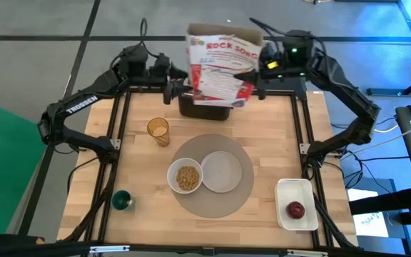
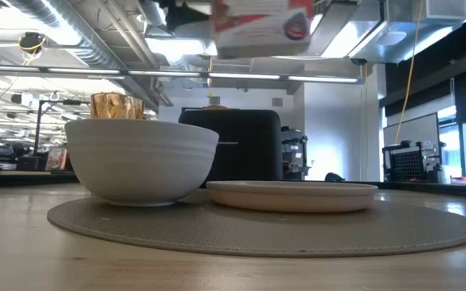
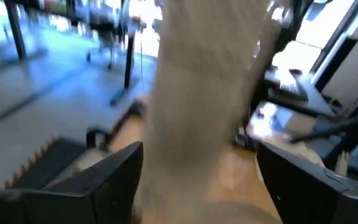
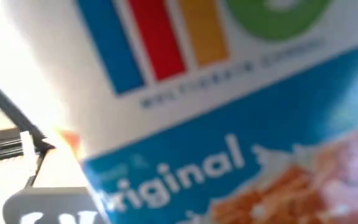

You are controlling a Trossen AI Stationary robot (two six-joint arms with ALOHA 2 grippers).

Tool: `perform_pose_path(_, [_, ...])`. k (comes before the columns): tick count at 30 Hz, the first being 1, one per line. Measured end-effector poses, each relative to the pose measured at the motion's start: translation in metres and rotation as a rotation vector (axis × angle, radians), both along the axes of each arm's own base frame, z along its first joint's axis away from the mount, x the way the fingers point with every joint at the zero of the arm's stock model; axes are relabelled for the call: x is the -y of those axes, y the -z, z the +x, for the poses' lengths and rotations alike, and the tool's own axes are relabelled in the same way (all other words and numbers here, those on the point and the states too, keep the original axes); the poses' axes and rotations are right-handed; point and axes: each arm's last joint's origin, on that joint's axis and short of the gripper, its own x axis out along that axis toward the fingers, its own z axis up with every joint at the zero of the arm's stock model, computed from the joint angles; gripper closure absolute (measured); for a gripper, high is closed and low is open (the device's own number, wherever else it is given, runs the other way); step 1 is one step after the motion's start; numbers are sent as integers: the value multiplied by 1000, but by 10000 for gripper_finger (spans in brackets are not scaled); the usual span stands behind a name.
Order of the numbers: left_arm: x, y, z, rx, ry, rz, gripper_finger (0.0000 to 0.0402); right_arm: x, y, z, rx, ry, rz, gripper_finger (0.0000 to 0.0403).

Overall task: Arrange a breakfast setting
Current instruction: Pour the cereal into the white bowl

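Observation:
A cereal box (image 1: pixel 218 66) hangs high over the table's far middle, above a dark toaster (image 1: pixel 205 107); it also shows at the top of the low view (image 2: pixel 257 20). My left gripper (image 1: pixel 183 89) is at its left edge and my right gripper (image 1: pixel 254 73) at its right edge. A white bowl (image 1: pixel 185 177) with cereal and a white plate (image 1: pixel 222 171) sit on the round grey placemat (image 1: pixel 212 207). The amber tumbler (image 1: pixel 158 130) stands at the left. The red apple (image 1: pixel 295 210) lies in the white tray (image 1: pixel 297 191). The bagel's top shows above the toaster in the low view; the spoon does not show. My left gripper has the box's narrow beige side (image 3: pixel 197 124) between its two fingers (image 3: pixel 114 180), coming level from the table's left. The box is lifted clear. My right gripper comes level from the table's right; one finger (image 1: pixel 247 72) lies on the box's printed face near its right edge (image 4: pixel 185 155). The box hides the other finger.
A small green cup (image 1: pixel 122 200) stands near the front left. The toaster (image 2: pixel 233 145) stands at the far edge under the box. Bare wood lies left of the placemat and at the front.

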Motion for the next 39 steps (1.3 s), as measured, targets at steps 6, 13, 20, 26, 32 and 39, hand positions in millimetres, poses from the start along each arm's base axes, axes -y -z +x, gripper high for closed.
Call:
perform_pose_path(6, [5,5,2,-41,9,-53,75,-10,10,-49,3,167,-12,334])
perform_pose_path(13, [19,-1,12,8,-31,-14,82,-25,71,-98,-26,556,-1,334])
perform_pose_path(20, [29,-4,18,20,-72,45,83,-38,146,-124,-21,728,65,334])
perform_pose_path(26, [34,-3,20,4,-98,52,83,-42,207,-131,-19,770,65,335])
perform_pose_path(32, [39,1,22,-34,-102,44,83,-39,257,-133,-148,870,-35,335])
perform_pose_path(39, [47,6,24,-88,-99,34,83,-36,286,-132,-137,917,-55,308])
